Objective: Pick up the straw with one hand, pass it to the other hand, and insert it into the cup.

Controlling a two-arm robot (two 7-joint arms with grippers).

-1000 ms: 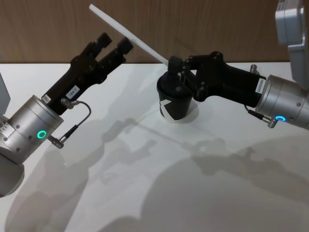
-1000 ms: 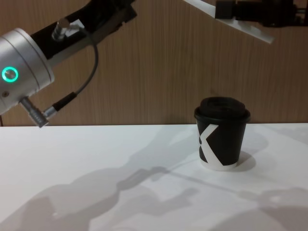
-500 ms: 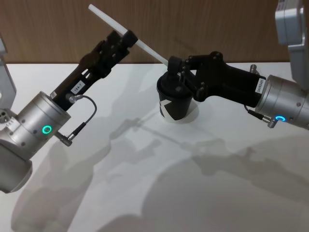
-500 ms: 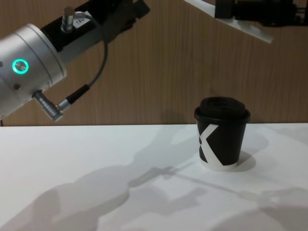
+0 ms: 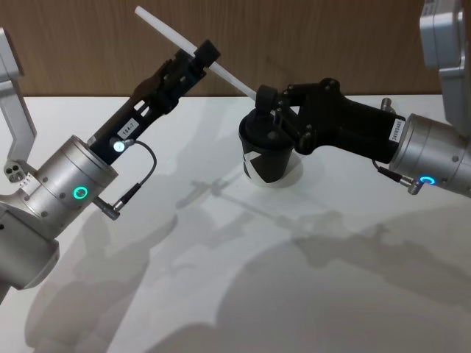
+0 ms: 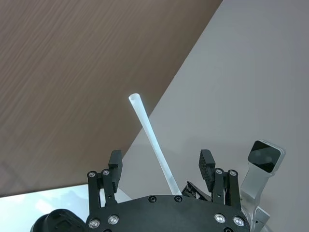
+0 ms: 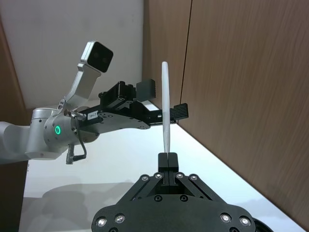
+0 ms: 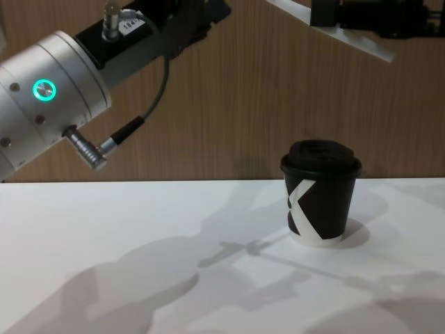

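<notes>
Starting close in, we've got the white table (image 5: pixel 221 294) and on it the cup (image 8: pixel 320 202), black paper with a black lid, standing upright. Well above its lid sits the right gripper (image 5: pixel 266 98), pressed together on the straw (image 5: pixel 234 77) near its lower end. So the straw is up in the air, tilted, slanting up and away toward the robot's left. Farther along comes the left gripper (image 5: pixel 197 59), fingers spread, one on either side of the straw about halfway up, neither touching it. Behind it all is the wooden wall (image 5: pixel 331 37).

We reckon that straw weighs next to nothing and is stiff enough to stay straight from a single pinch. It's also thin-walled and smooth, so a hard squeeze would flatten it and a soft one would let it slide. The best hold, to our eye, is right where the left fingers wait, mid-length and clear of the right pinch, leaving a free end for the lid.

Now the writing. The cup carries a white angular K-like mark and no words. A white sticker (image 5: pixel 129 126) on the left gripper's body shows digits that look like 184, the rest too small. The label (image 5: pixel 394 131) on the right arm we can't read.
</notes>
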